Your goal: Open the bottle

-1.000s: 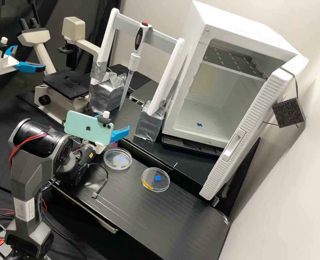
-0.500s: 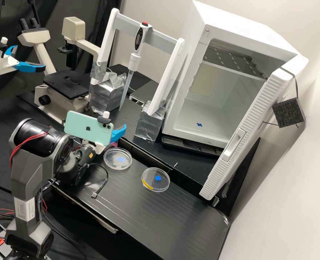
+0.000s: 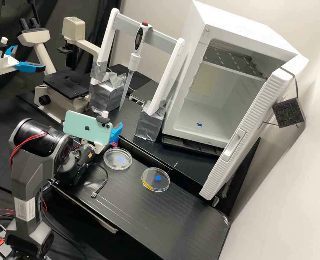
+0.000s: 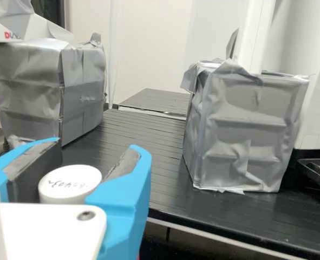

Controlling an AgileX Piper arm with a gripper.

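Observation:
In the high view the gripper (image 3: pixel 115 133) is at the bench's near left part, mostly behind the mounted phone, one blue finger showing beside it. A bit of pink (image 3: pixel 113 143) shows under that finger, next to the left petri dish; most of the bottle is hidden there. In the wrist view a round white bottle cap (image 4: pixel 70 181) with handwriting on top sits between the two blue fingers of the gripper (image 4: pixel 97 145), which is shut on it. The bottle's body is hidden below the fingers.
Two petri dishes (image 3: pixel 118 159) (image 3: pixel 155 179) lie on the black bench. Behind stand a pipette (image 3: pixel 134 61) on a frame with silver-taped feet (image 4: pixel 246 130), a microscope (image 3: pixel 66 85) and an open white fridge (image 3: pixel 236 144). A second arm's gripper (image 3: pixel 30 66) is far left.
The blue finger beside the phone has drawn inward to the left, and the phone has shifted slightly left. The dishes and the second arm are unmoved.

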